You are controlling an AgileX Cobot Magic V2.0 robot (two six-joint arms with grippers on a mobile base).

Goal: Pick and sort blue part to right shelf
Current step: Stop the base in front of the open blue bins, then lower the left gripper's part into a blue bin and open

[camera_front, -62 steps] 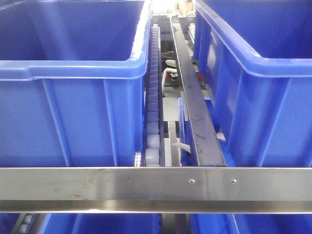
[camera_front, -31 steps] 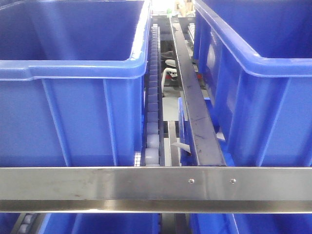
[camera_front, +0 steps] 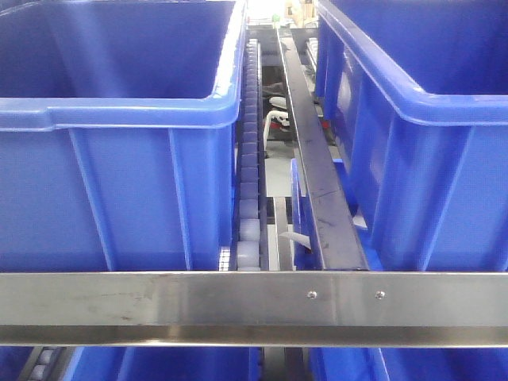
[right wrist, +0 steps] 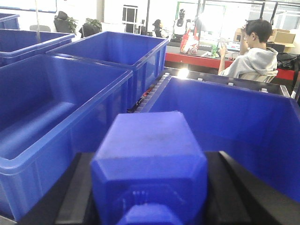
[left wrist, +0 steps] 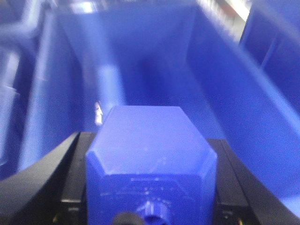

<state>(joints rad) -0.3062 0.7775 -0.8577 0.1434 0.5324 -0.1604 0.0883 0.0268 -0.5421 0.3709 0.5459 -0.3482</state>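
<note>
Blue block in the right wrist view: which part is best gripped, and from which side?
Grip the blue part across its two flat, parallel side walls, behind the bevelled far end, coming from the end with the round boss. The bevels would likely let a grip slip; the flat walls sit square to the right fingers, which flank it this way now.

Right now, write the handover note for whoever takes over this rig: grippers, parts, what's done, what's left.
Left gripper: holding no part, facing into a blue bin; view blurred.
Right gripper: holding no part, above blue bins.
Right shelf: front view shows no arm or part at it.
Done: no part picked yet.
Left: pick the blue part and place it on the shelf.
</note>
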